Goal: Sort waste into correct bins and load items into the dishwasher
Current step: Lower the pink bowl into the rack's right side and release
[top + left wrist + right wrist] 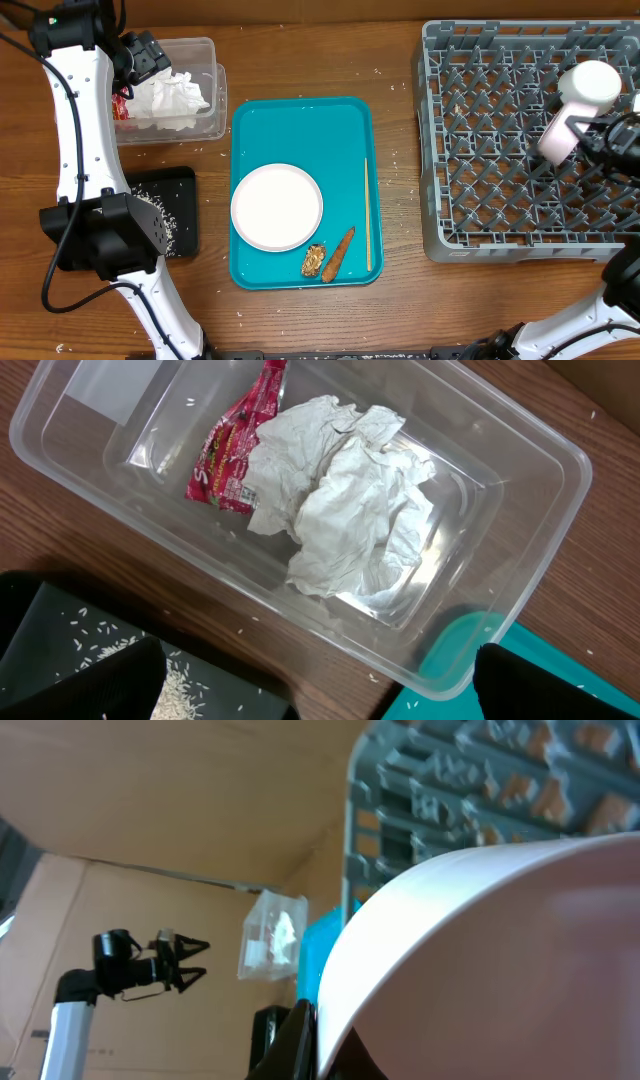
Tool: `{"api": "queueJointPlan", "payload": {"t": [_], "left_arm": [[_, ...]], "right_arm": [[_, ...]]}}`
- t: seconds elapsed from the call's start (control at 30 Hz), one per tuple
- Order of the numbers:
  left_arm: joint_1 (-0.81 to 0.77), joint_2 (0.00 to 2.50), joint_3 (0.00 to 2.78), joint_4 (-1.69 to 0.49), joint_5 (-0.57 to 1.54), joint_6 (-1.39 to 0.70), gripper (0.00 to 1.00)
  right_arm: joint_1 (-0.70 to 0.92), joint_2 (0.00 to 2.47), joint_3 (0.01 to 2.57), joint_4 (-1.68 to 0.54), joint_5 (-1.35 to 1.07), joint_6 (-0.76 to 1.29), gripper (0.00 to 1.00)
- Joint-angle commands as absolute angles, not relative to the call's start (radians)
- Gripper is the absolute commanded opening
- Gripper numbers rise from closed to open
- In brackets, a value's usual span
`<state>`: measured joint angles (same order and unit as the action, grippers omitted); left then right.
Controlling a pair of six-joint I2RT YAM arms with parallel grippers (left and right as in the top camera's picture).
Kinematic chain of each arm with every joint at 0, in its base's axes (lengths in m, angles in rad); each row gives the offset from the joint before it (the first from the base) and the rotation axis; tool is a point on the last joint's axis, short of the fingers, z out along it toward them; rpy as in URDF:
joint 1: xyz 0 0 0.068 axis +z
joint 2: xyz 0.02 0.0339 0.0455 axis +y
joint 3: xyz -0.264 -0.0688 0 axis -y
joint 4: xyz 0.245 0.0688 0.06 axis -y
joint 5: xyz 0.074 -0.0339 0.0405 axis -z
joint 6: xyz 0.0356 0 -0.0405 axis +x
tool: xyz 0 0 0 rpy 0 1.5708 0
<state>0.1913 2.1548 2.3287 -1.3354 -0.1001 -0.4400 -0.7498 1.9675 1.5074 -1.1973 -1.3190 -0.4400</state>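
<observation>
Overhead view of a wooden bench (pixel 400 300) with a teal tray (pixel 300 125) at its centre. On the tray lie a round white plate (pixel 277 207), a small brown lump (pixel 313 260), an orange-brown carrot-like stick (pixel 338 254) and a thin wooden stick (pixel 366 215). Left of the tray, a clear tub (pixel 207 50) holds crumpled white napkins (pixel 350 500) and a red-and-silver wrapper (pixel 235 455); the left claw (pixel 150 55) hangs above it, jaws spread wide. A black tray (pixel 182 185) dusted with white crumbs (pixel 165 215) sits below the tub. Right of the teal tray, over the grey dish rack (pixel 480 130), the right claw (pixel 585 130) is clamped on a pale-pink dish (pixel 557 138).
</observation>
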Motion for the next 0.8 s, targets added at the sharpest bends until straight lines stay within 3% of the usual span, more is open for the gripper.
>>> {"api": "queueJointPlan", "payload": {"t": [0.0,0.4,0.77], "left_arm": [[0.186,2.127,2.325,-1.334,-0.096,-0.453,1.0],[0.186,2.127,2.325,-1.334,-0.096,-0.453,1.0],[0.186,2.127,2.325,-1.334,-0.096,-0.453,1.0]], "right_arm": [[-0.758,1.943,1.493,-1.18,-1.235,-0.382,0.04],[-0.824,1.94,1.541,-1.106,-1.036,-0.086,0.05],[-0.828,1.829,1.608,-1.155,-0.356,0.286,0.11]]}}
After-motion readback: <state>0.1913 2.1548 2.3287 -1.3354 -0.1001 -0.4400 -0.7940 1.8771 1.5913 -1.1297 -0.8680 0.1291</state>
